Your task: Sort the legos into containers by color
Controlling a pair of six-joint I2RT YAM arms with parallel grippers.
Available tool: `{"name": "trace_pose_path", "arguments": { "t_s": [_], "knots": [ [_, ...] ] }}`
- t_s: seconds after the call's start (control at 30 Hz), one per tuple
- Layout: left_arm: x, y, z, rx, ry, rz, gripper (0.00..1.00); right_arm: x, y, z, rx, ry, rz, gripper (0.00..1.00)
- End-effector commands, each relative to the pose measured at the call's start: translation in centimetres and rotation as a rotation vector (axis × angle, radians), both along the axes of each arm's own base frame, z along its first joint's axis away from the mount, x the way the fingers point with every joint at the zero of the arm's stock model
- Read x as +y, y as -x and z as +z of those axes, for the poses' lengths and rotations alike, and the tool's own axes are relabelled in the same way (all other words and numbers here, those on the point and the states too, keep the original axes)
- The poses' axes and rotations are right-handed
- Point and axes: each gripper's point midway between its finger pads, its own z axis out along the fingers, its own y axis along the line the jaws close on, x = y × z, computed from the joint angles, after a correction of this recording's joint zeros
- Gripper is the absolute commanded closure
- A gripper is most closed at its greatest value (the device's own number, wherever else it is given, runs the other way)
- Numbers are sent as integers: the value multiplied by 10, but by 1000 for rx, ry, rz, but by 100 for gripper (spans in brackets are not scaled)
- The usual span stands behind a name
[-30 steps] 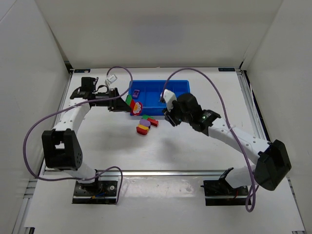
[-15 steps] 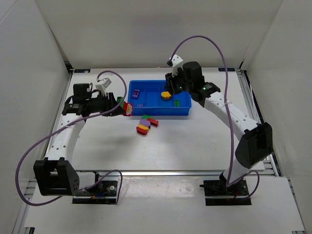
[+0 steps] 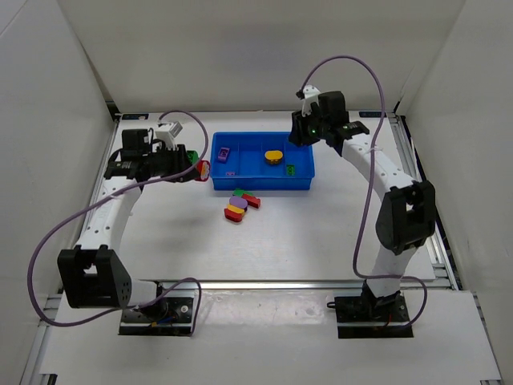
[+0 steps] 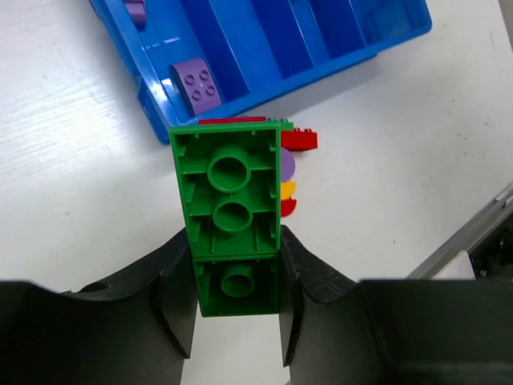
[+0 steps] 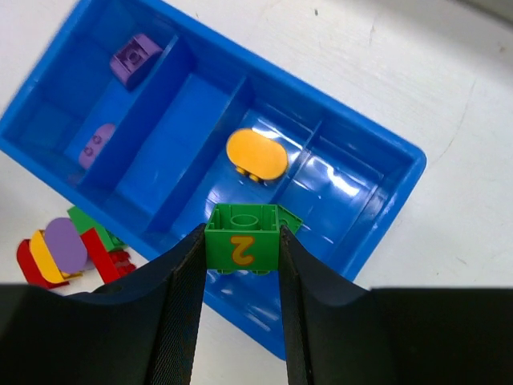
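My right tool [image 5: 240, 269] is pinching a green cube [image 5: 242, 238] over the tray's [image 5: 383, 233] end compartment, since a green piece [image 5: 291, 218] already sits there. My left tool [image 4: 236, 301] is clamped on a long green brick [image 4: 231, 192] above the tabletop [image 4: 64, 200] beside the tray, probably next in line.

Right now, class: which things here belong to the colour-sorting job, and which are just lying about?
Job: blue tray; green brick in left gripper; green "2" block in right gripper; yellow oval; purple pieces; loose pile.
Lying about: purple cable; metal rail.
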Motion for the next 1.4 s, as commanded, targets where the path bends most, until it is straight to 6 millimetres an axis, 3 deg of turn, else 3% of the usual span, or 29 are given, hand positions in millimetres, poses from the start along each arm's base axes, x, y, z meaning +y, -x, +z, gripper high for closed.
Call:
{"name": "trace_pose_path", "arguments": {
  "t_s": [0.0, 0.3, 0.4, 0.43, 0.47, 0.6, 0.7, 0.8, 0.9, 1.0, 1.1, 1.13, 1.23, 1.37],
  "knots": [
    [2, -20, 17, -69, -23, -4, 85, -2, -6, -7, 50, -16, 12, 100],
    [-1, -38, 23, -71, -9, -15, 84, -12, -36, -56, 127, 28, 9, 99],
    [-2, -38, 25, -70, -2, -21, 83, -14, -42, -63, 127, 40, 15, 95],
    [-2, -37, 25, -71, -2, -21, 83, -14, -44, -65, 131, 46, 19, 91],
    [-3, -38, 26, -72, 1, -20, 83, -14, -45, -67, 132, 48, 19, 76],
    [-5, -35, 27, -71, 14, -32, 83, -17, -48, -72, 151, 67, -6, 43],
    [-8, -31, 28, -67, 30, -46, 83, -18, -44, -66, 127, 77, -9, 25],
    [-15, -26, 28, -58, 64, -85, 82, -17, -34, -49, 90, 60, 9, 14],
    [-27, -15, 34, -35, 141, -145, 81, -3, -9, -19, 46, -37, 126, 15],
    [-42, -2, 44, -22, 237, -244, 81, 21, 37, 18, 10, -175, 314, 18],
    [-55, 15, 54, 3, 341, -353, 82, 36, 75, 44, 83, -293, 435, 19],
    [-58, 19, 55, 17, 370, -379, 82, 46, 95, 59, 117, -377, 539, 19],
    [-67, 38, 67, 73, 504, -496, 81, 61, 124, 80, 201, -519, 683, 19],
    [-71, 55, 82, 129, 641, -618, 79, 74, 141, 84, 290, -596, 748, 19]
  ]
}}
